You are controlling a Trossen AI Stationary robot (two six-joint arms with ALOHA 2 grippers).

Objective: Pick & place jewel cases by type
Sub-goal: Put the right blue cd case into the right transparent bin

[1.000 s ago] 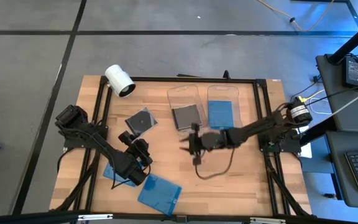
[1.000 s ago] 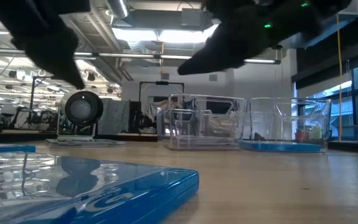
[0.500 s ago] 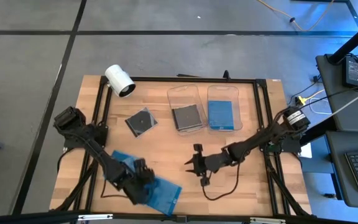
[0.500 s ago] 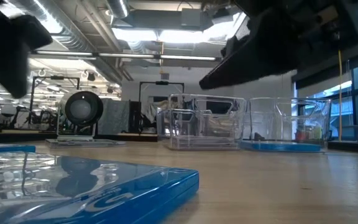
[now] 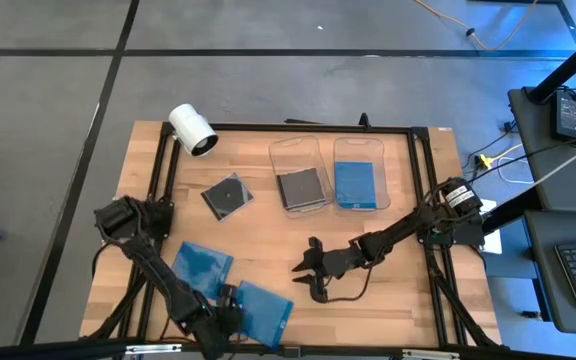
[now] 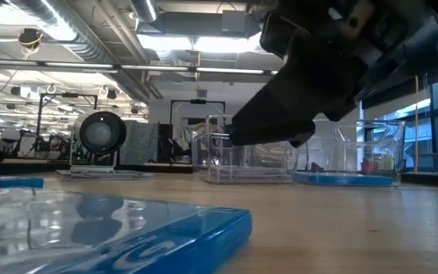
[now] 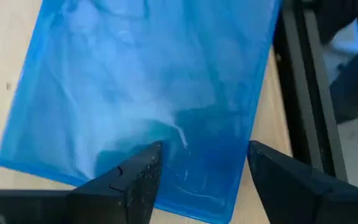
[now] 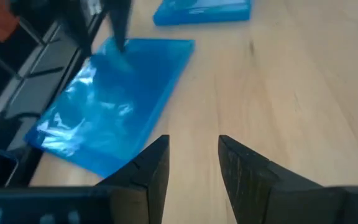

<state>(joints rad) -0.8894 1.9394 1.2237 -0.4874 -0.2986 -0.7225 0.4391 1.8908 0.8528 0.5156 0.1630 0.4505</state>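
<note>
Two blue jewel cases lie flat on the table near its near-left corner: one [image 5: 266, 310] [image 7: 148, 81] [image 8: 117, 106] at the near edge, the other [image 5: 203, 265] [image 8: 204, 11] just beyond it. A dark case with a disc [image 5: 228, 195] lies farther back. My left gripper [image 5: 218, 322] [image 7: 202, 155] is open, its fingers astride the near blue case's left end. My right gripper [image 5: 306, 275] [image 8: 194, 155] is open over bare wood to the right of that case, pointing at it. My left gripper's open fingers [image 7: 138, 177] come down from above over the left end [image 7: 191, 180] of the near blue case, which lies flat on the table. I cannot tell whether they touch it.
Two clear tubs stand at the far middle; one [image 5: 299, 152] holds a dark case, the other [image 5: 358, 148] a blue one. A white cylinder [image 5: 193, 130] lies at the far-left corner. A black frame [image 5: 158, 180] borders the table. Bare wood lies right of my right gripper.
My left gripper has swung from above the farther blue case toward the near edge, down to the near blue case's left end, uncovering the farther case. My right gripper has moved from beside the tubs toward the near edge, and has come lower.
</note>
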